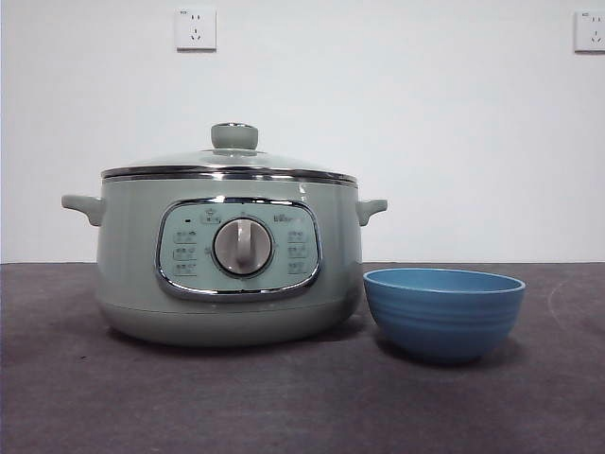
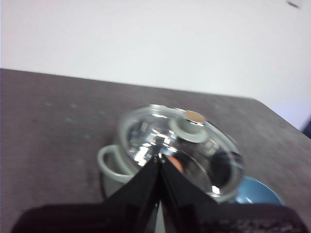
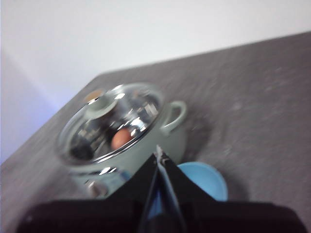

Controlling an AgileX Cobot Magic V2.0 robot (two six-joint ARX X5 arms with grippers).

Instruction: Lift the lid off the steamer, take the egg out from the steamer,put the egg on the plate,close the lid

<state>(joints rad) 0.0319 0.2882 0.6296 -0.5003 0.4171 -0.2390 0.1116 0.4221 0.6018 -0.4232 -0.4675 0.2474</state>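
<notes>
The sage-green steamer stands left of centre with its glass lid seated on it, knob up. Through the glass in the right wrist view, the brown egg lies inside the steamer. The blue plate, a ribbed bowl, sits just right of the pot and holds nothing. My left gripper hovers above and short of the lid, shut and holding nothing. My right gripper hangs above the plate and the pot's side, also shut and holding nothing. Neither arm shows in the front view.
A dark grey table carries the pot and bowl, with a white wall and two sockets behind. The steamer's side handles stick out left and right.
</notes>
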